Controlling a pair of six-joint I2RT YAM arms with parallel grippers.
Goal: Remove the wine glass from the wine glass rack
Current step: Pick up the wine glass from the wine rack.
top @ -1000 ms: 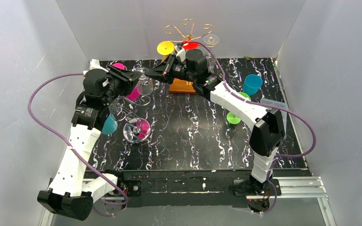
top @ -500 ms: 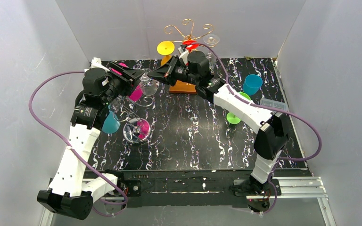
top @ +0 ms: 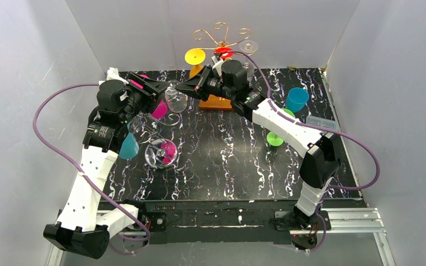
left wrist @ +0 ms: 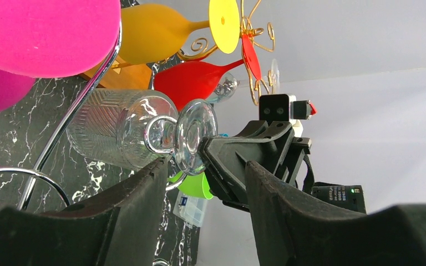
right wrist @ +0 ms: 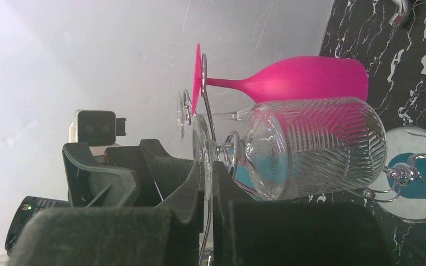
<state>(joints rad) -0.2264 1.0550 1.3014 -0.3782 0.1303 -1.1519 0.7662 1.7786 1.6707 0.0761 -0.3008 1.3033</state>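
A black table point(top: 227, 160) veined with white fills the floor of a white-walled booth. Both arms reach to its far left part and meet there tip to tip.

At the back stands a gold wire rack point(top: 220, 34) carrying a yellow glass point(top: 194, 56) and a red glass point(top: 224, 53). The right arm hides part of the rack's wooden foot. On the left, the chrome rack point(top: 144, 126) is largely covered from above by the left arm, and its thin wires are hard to follow against the marbling.

The wine glass point(left wrist: 116, 130), clear with a cut herringbone pattern, is upside down in the air between the two grippers, its foot turned up. From above its clear bowl shows plainly, but its foot is lost behind the gripper tips. A pink glass point(right wrist: 305, 77) hangs just behind it, partly screened by its bowl.

The right gripper point(right wrist: 206, 166) is clamped on the wine glass, its two fingers pinching the foot, which shows edge-on between them. The left gripper point(left wrist: 206, 165) is released: its jaws stand apart on either side of the foot, with no pad seen touching it, and the frame edge cuts off the finger bases.

A chrome loop point(left wrist: 147, 134) circles the stem just below the foot; whether it bears the glass's weight I cannot tell
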